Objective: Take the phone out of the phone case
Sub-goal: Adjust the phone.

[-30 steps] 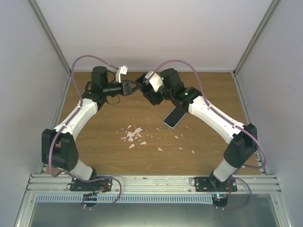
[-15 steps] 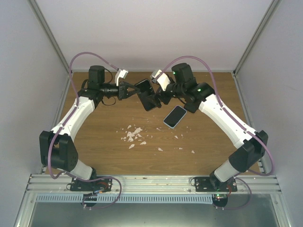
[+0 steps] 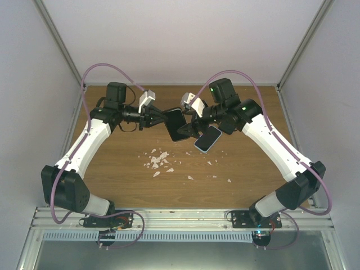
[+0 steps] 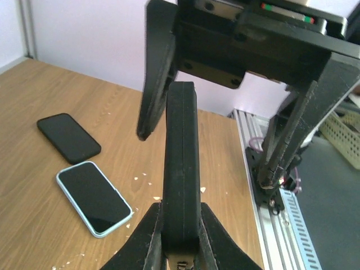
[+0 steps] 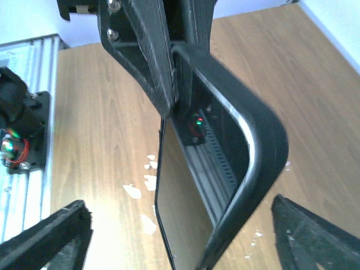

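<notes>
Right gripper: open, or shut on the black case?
Open: the right gripper has its fingers wide apart on either side of the black case, which the left gripper clamps.

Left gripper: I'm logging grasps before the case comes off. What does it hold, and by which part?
The black cased phone, pinched at one end by the left gripper.
</notes>
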### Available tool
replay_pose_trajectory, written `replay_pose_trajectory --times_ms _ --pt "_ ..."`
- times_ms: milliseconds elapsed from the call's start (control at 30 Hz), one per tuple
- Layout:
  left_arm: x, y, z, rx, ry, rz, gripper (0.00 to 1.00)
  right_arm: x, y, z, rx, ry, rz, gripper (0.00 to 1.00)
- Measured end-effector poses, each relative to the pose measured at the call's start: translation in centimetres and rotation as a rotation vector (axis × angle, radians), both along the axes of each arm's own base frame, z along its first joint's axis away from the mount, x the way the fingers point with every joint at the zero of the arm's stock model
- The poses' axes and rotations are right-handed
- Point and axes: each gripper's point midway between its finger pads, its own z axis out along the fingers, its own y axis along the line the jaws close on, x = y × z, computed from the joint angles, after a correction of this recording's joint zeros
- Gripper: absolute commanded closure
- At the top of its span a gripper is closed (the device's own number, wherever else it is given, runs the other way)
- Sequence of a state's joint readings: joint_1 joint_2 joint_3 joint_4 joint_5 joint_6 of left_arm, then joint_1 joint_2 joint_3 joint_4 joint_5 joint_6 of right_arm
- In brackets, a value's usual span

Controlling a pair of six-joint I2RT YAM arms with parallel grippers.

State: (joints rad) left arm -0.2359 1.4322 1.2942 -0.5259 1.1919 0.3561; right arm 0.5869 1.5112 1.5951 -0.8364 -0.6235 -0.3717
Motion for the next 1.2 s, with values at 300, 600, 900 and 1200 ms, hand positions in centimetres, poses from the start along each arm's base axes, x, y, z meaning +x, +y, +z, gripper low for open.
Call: replay_pose_trajectory --times_ms 300,600,900,1200 --pt "-2.6 -2.2 -1.8 0.071 -0.054 -0.093 1.00 -1.5 -0.1 -0.9 -0.009 0.056 0.060 0.68" --pt "-2.9 -2.6 -2.3 0.105 -0.072 -0.098 0.51 -2.0 -0.1 -1.7 -0.011 0.112 0.078 1.00" --pt "-2.1 -2.0 -1.4 0.083 -0.054 -0.065 0.23 2.8 -3.9 0.5 0.101 0.185 -0.051 0.99" --pt "-1.8 -2.2 -1.7 0.059 -0.003 -0.046 0.24 4.1 -6.7 5.7 0.366 0.323 -0.016 1.00"
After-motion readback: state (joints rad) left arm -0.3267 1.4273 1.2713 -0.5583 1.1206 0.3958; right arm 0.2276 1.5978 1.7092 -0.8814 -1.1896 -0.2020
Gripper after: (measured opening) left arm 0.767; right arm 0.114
